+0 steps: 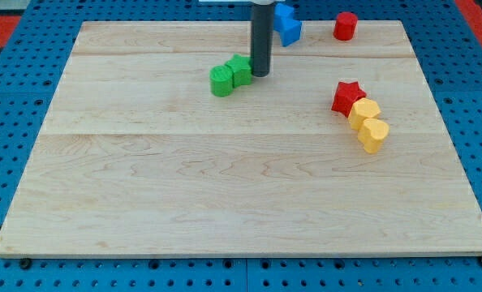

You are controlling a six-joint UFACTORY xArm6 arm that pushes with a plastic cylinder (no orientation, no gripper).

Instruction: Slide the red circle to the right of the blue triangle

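Camera view, wooden board | my tip, a bare rod with no jaws, rests touching the view's right side of two green blocks | red circle near the view's top right, apart from the blue triangle to its left | red star touches one of two yellow blocks

Pale wooden tabletop carries eight blocks. Near the view's top edge: blue triangle, with red circle well apart to the view's right. Left of centre: two green blocks, touching. At the view's right: red star touching one of two yellow blocks
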